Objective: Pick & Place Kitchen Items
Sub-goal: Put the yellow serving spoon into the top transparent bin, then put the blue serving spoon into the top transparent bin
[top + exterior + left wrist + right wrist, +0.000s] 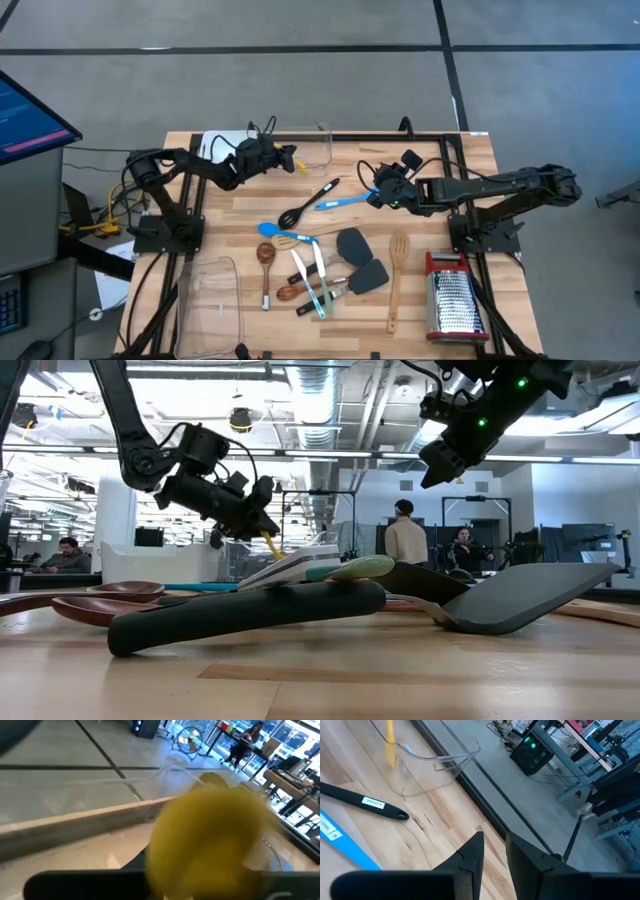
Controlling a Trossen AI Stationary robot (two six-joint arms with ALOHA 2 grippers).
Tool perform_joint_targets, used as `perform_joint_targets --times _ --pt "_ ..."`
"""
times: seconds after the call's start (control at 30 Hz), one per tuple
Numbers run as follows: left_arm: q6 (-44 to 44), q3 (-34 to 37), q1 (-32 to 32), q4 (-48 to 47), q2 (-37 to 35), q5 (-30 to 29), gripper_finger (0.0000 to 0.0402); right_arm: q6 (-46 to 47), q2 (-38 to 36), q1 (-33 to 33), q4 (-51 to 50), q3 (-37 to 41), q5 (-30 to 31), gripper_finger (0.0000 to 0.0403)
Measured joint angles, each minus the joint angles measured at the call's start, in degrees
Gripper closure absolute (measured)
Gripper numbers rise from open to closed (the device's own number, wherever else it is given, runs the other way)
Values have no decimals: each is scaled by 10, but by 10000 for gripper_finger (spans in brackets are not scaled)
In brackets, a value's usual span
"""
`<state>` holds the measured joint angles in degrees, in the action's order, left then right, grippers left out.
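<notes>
My left gripper [280, 156] is raised over the table's far side, shut on a yellow silicone spoon [291, 159], next to a clear tub [312, 148]. The spoon fills the left wrist view [210, 840], and its thin yellow end [270, 545] hangs below the gripper [262, 520]. My right gripper [376, 188] hovers narrowly open and empty above the table [494, 851], near the blue spoon [340, 202] and the black slotted spoon [308, 203]. The other utensils [310, 265] lie in a heap on the table's near middle. My left gripper is shut on the yellow spoon, which is lifted clear of the table. The blurred spoon itself hides the place of contact in the left wrist view. A thin yellow end [390, 740] sticks out beyond the fingers and slants down by the clear tub's wall [435, 760].
Two dark grey spatulas [352, 243] and a wooden slotted spatula [397, 280] lie right of the heap. The steel grater with red trim [455, 300] stands at the near right. A second clear tub [215, 295] is at the near left. People stand in the room behind [405, 540].
</notes>
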<state>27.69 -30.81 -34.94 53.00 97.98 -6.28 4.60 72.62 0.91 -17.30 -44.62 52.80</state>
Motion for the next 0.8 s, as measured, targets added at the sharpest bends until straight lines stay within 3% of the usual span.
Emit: perform_joint_targets --times 0.2,0.8 --pt "-2 0 1 17 9 -14 338 0 0 0 0 0 0 327" --pt "-112 0 -2 20 -71 -113 213 0 0 0 0 0 -2 327"
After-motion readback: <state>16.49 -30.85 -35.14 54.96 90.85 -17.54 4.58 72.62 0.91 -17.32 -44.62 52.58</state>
